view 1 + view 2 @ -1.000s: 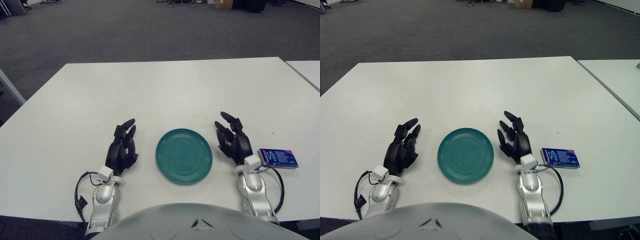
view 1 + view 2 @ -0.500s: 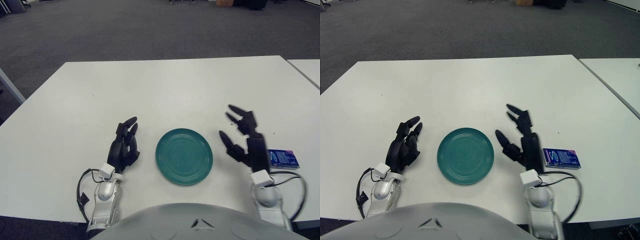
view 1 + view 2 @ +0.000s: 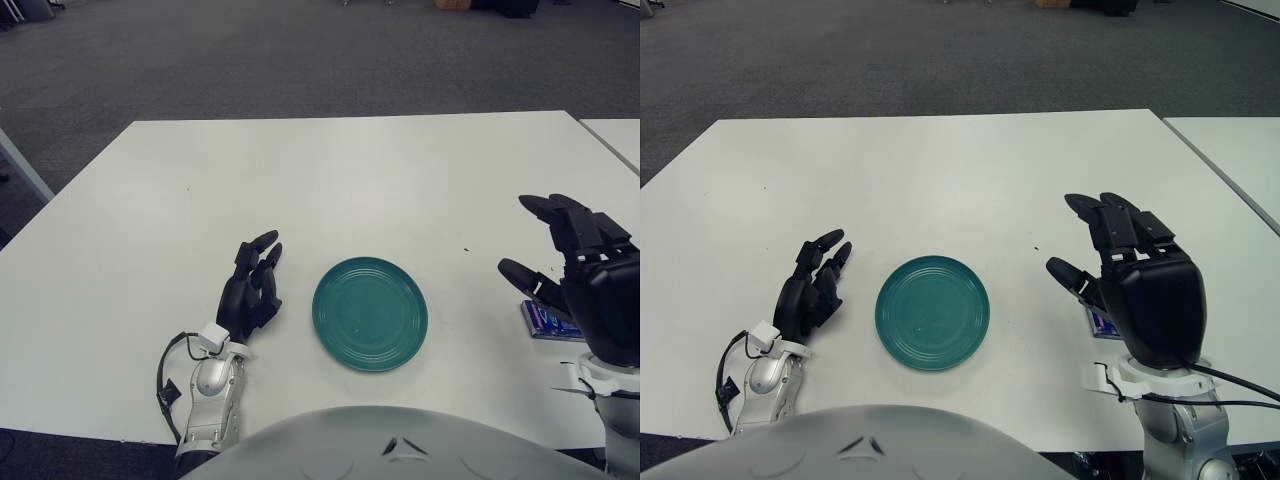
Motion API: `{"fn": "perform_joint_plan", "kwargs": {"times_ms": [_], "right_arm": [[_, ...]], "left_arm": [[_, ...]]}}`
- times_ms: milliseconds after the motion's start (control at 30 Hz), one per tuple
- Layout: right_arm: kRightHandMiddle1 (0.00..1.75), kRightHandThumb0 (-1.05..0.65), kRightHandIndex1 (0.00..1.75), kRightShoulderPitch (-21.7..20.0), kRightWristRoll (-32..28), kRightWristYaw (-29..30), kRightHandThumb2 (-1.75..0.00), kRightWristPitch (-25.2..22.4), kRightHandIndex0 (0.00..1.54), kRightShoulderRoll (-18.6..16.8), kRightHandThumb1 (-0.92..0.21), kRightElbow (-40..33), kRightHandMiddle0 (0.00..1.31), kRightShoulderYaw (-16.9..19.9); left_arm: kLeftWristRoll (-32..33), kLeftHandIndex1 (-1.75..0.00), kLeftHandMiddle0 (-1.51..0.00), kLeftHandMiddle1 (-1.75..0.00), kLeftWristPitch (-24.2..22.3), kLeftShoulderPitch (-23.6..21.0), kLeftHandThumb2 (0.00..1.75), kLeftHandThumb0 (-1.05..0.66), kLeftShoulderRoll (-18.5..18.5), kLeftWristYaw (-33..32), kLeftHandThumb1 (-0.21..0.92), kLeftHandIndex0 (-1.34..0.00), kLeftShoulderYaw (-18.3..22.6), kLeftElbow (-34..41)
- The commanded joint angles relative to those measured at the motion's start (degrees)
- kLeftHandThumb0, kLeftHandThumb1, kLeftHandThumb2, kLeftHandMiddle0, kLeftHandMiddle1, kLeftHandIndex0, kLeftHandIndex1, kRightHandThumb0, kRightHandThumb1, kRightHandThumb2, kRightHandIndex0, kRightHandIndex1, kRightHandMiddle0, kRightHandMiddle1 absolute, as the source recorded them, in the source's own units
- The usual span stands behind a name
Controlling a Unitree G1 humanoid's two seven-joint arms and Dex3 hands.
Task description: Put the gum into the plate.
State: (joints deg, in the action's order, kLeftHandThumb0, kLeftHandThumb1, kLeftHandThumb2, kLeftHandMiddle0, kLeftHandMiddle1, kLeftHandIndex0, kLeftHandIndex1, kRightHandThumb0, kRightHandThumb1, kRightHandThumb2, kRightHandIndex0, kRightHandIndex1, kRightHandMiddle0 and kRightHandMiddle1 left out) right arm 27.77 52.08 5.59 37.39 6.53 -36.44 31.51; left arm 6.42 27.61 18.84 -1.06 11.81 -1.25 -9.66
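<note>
Glossy ridged teal plate [image 3: 370,314] on a smooth matt white table [image 3: 330,180].

Soft, even overhead light is filling the scene, leaving the white tabletop [image 3: 330,180] bright without harsh glare. The plate [image 3: 370,313] and the left hand [image 3: 250,295] are casting only faint, short shadows. The raised right hand [image 3: 1135,275] is looking slightly soft. Straight tabletop edges are bowing gently toward the corners.

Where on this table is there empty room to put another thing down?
The far half of the table, beyond the green plate, is bare, as is the strip between plate and left hand. It is crowded at the right, where the raised right hand hangs over the gum.
</note>
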Motion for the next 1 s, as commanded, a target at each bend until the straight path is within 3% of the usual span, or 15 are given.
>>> {"fn": "perform_joint_plan", "kwargs": {"times_ms": [0,333,633,967], "right_arm": [[0.89,-0.88,0.0,8.9,2.07,-1.21,-0.49,-0.63,0.57,3.86,-0.92,2.01,0.01,2.72],[0.8,-1.02,0.0,13.49,1.7,-12.81,-0.61,-6.75,0.41,4.51,-0.92,4.61,0.0,6.18],[0.79,-1.05,0.01,11.28,7.93,-6.02,-0.59,-6.01,0.4,6.96,-0.92,21.3,0.0,2.96],[0.83,-1.05,0.04,9.72,8.94,-1.63,-0.5,-5.9,0.47,6.5,-0.92,26.33,0.0,-0.78]], "left_arm": [[1.05,-0.91,-0.45,-0.03,-2.87,1.53,0.84,-0.76,-0.07,1.37,0.92,-0.17,-0.39,-6.18],[2.34,-0.93,-0.46,-0.03,-2.89,0.93,0.81,-0.77,1.1,3.65,0.92,-0.18,0.84,-7.02],[2.07,-0.92,-0.49,-0.03,-3.25,1.87,0.81,-0.75,1.89,3.77,0.92,-0.14,1.16,-5.6],[4.04,-0.92,-0.56,-0.06,-6.08,1.82,0.76,-0.79,2.06,4.45,0.92,-0.14,1.61,-4.0]]}}
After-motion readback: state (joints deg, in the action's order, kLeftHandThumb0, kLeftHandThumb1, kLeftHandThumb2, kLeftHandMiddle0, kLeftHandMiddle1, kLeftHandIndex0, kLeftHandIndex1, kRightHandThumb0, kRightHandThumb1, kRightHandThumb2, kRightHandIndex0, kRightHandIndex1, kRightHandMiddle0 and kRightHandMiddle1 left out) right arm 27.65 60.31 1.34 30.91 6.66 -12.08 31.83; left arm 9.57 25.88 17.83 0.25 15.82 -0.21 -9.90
